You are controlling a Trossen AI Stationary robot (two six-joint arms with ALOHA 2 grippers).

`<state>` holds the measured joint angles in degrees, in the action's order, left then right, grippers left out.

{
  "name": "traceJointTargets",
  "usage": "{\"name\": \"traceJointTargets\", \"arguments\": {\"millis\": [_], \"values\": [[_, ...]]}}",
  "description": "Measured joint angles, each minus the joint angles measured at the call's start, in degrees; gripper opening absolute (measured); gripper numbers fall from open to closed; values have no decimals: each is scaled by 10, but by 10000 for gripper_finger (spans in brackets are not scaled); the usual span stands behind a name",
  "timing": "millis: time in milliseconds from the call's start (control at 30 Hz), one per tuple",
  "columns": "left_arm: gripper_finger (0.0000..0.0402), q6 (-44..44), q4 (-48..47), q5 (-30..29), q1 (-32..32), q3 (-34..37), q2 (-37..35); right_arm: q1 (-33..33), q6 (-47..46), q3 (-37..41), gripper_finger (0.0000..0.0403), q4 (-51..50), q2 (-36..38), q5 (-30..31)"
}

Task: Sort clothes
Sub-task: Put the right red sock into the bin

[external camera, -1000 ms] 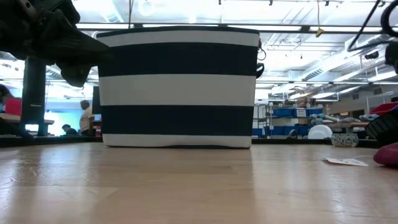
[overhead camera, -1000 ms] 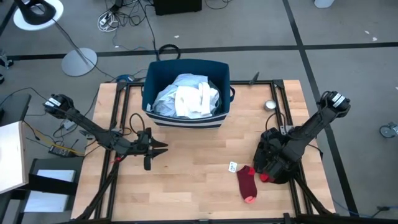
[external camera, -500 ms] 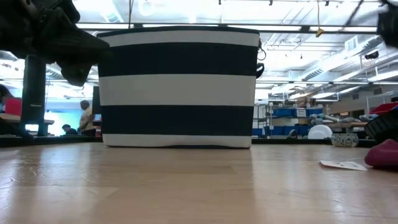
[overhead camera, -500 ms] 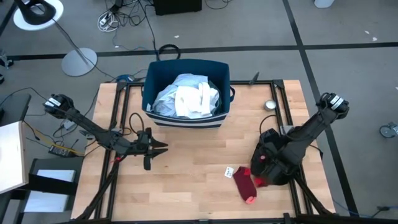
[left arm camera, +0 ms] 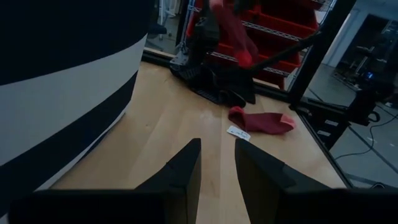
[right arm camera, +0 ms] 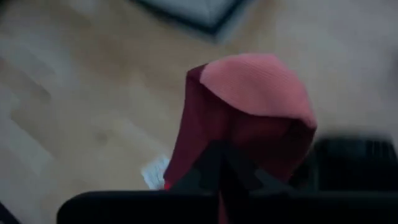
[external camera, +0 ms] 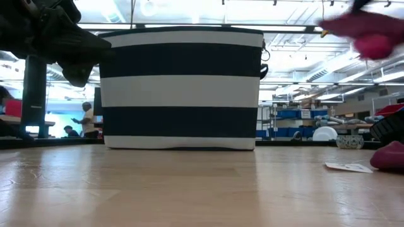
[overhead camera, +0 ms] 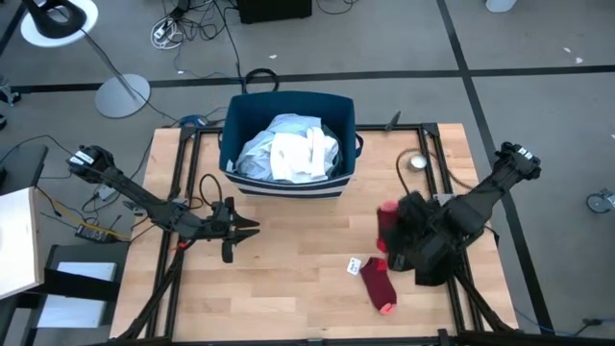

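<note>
Above the tabletop (overhead camera: pixel 288 259), the right gripper (overhead camera: pixel 392 227) has just clamped its fingers on one dark red sock (overhead camera: pixel 387 219) and lifted it; its mate (overhead camera: pixel 379 283) lies below. Left gripper (overhead camera: pixel 248 228) waits, fingers apart, empty.

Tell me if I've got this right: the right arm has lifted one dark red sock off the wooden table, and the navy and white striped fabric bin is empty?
Not quite. The right gripper does hold one dark red sock up, a second sock lying on the wooden table, but the navy and white striped fabric bin is not empty. The high view shows light blue and white clothes piled inside.
</note>
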<state>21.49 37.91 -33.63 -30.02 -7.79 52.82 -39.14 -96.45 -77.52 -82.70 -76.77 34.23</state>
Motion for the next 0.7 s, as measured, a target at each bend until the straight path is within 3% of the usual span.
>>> {"name": "traceJointTargets", "arguments": {"millis": [133,300,500,700], "values": [[103,0,0,0,0,0,0,58,139,-70,1,14,0,84],[103,-1,-1,0,0,0,0,165,411,-161,0,135,0,92],[103,-1,-1,0,0,0,0,319,700,-196,0,381,0,-24],[104,-2,-3,0,0,0,0,457,795,-197,3,465,-34,-119]]}}
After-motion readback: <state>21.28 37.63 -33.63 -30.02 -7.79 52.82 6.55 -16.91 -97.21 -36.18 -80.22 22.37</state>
